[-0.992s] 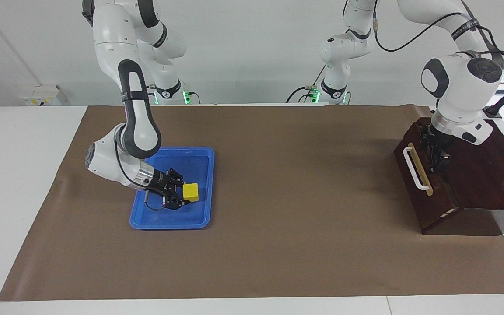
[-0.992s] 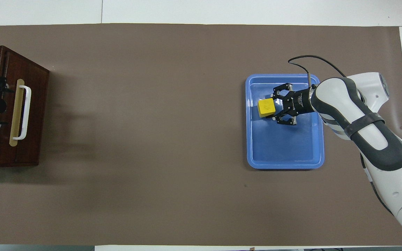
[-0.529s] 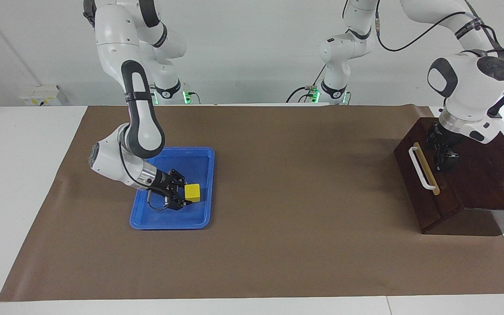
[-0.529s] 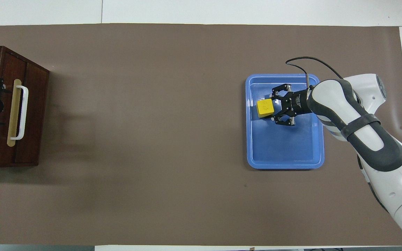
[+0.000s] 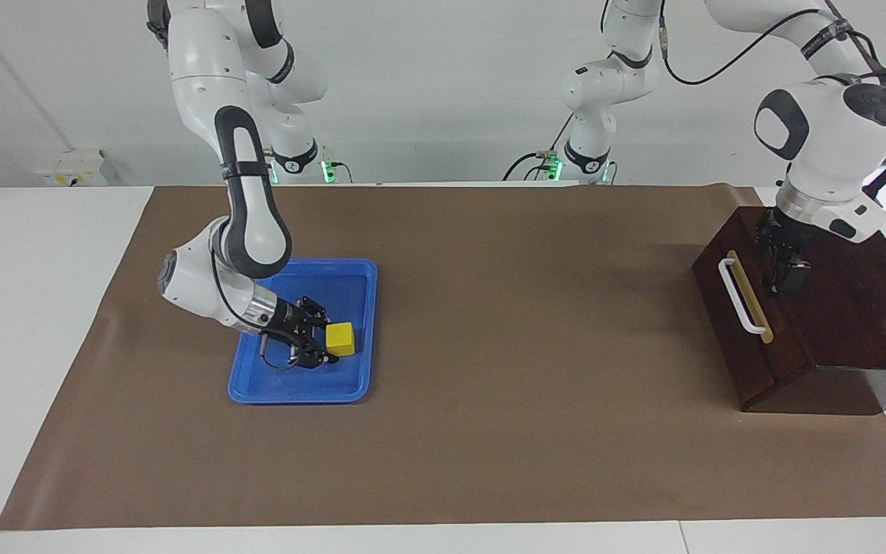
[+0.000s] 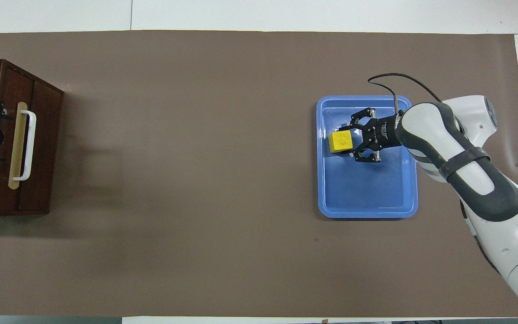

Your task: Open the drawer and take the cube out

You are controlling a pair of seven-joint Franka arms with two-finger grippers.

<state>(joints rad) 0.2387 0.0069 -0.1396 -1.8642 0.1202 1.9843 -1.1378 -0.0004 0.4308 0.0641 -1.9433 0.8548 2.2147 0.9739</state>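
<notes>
Moved: drawer (image 5: 751,323) now shut, left gripper (image 5: 783,281) risen, fingers unclear. Right gripper (image 5: 318,346) pinches cube (image 5: 340,338) over tray's (image 5: 297,394) 3 o'clock. Step: placing; next: release.

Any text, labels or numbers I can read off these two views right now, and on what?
None can be read.
Right gripper, over the blue tray by the cube: pale print on its black body, too small to read.
Cube: faint mark on top, unreadable.
Left arm's cable band: printing, unreadable.
Drawer, left gripper: no text visible.
</notes>
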